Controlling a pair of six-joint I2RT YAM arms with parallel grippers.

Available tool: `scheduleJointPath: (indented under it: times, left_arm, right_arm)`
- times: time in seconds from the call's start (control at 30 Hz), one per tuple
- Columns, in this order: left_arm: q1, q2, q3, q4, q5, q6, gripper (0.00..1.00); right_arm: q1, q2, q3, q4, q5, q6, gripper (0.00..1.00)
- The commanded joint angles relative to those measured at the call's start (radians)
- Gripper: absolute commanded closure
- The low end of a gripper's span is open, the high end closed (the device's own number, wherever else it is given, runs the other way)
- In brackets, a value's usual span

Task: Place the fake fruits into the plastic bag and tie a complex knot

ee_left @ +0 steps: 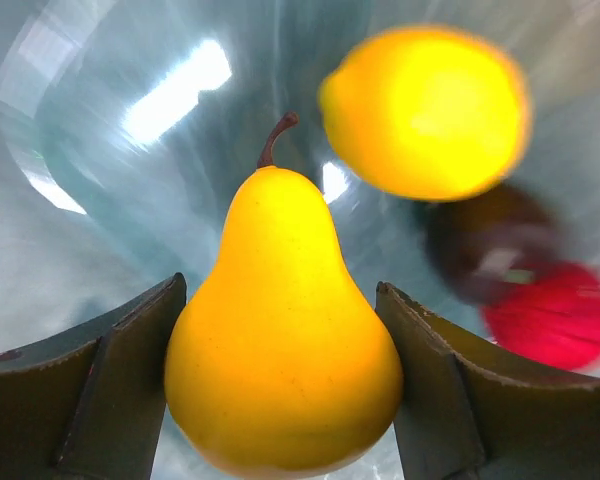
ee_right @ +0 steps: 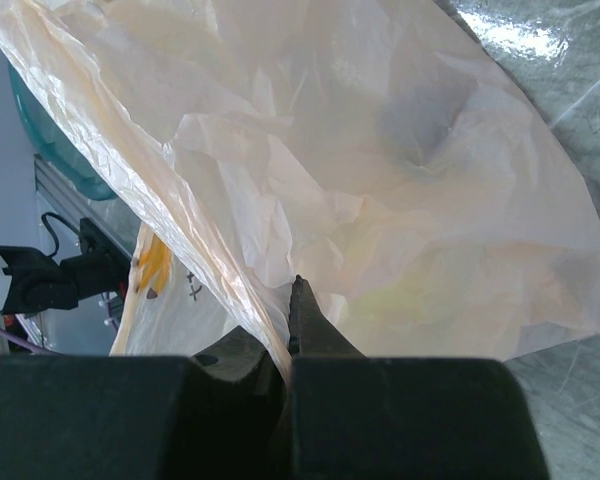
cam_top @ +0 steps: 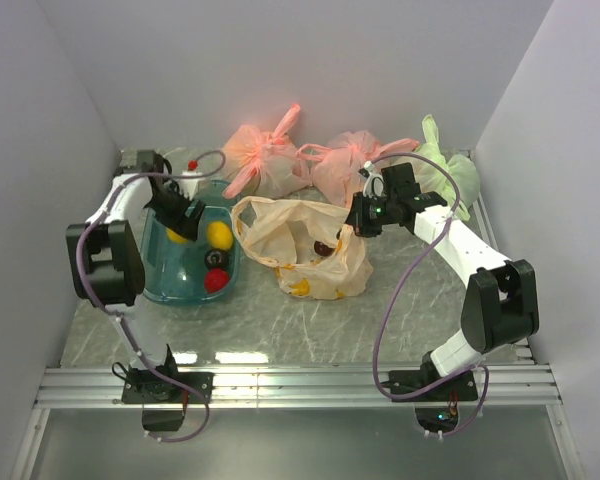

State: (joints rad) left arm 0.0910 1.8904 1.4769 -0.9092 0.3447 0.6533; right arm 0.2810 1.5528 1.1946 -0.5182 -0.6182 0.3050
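My left gripper (cam_top: 180,215) reaches down into a teal bowl (cam_top: 160,285). In the left wrist view its fingers (ee_left: 130,350) press both sides of a yellow pear (ee_left: 280,330). A lemon (ee_left: 425,110), a dark round fruit (ee_left: 490,250) and a red fruit (ee_left: 555,315) lie behind it in the bowl. They show in the top view too: lemon (cam_top: 219,235), dark fruit (cam_top: 216,259), red fruit (cam_top: 216,281). The pale orange plastic bag (cam_top: 310,250) lies open at centre with a dark red fruit (cam_top: 325,247) inside. My right gripper (cam_top: 358,222) is shut on the bag's rim (ee_right: 270,320).
Two pink knotted bags (cam_top: 265,155) (cam_top: 345,165) and a light green bag (cam_top: 445,170) stand along the back wall. A small red part (cam_top: 192,164) sits on my left gripper's white camera mount. Side walls close in left and right.
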Motion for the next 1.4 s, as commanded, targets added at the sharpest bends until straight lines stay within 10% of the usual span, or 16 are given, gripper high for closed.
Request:
scheduleJointPath:
  times: [0.0,0.3,0.6,0.73,0.97,1.37]
  left_arm:
    - [-0.069,-0.210,0.141,-0.094,0.152,-0.026,0.68]
    - [-0.518,-0.284,0.204,0.001,0.168,-0.122,0.71]
    - [-0.711,-0.133,0.132,0.160,0.197,-0.196,0.72]
    - [-0.717,-0.073,0.111,0.263,0.192,-0.247,0.62]
    - [-0.717,-0.128,0.125,0.290,0.172,-0.285,0.05]
    - [-0.360,-0.464,0.020,0.236,0.208,-0.380,0.01]
  right_arm:
    - [-0.006,-0.008,0.042,-0.003,-0.003,-0.014,1.00]
    - [-0.006,0.006,0.057,-0.005,-0.002,-0.020,1.00]
    - [-0.006,0.015,0.076,-0.014,-0.009,-0.015,1.00]
    - [-0.006,0.013,0.065,-0.008,-0.011,-0.012,1.00]
    - [-0.006,0.013,0.065,-0.019,0.003,-0.032,1.00]
    - [-0.006,0.003,0.066,-0.020,0.005,-0.037,1.00]
